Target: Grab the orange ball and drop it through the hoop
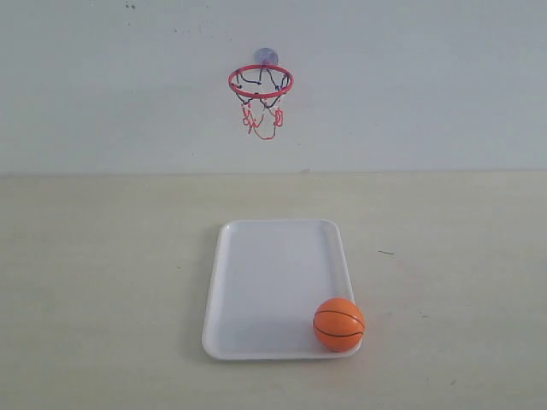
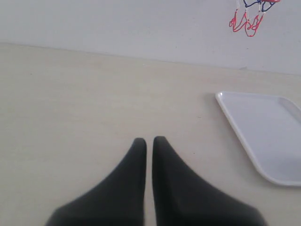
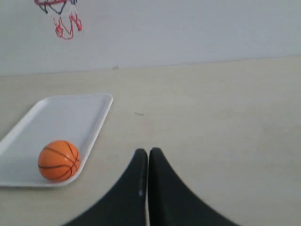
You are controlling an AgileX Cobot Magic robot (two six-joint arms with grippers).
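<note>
Black-seamed orange ball (image 1: 338,325) rests in a corner of the white tray (image 1: 273,273); left gripper (image 2: 149,140) and right gripper (image 3: 148,150) look closed

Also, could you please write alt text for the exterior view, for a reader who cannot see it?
An orange ball with black seam lines sits in the front right corner of a white tray that lies on a pale table. Behind and above the tray, a small red hoop with a string net is fixed to a pale wall.
</note>
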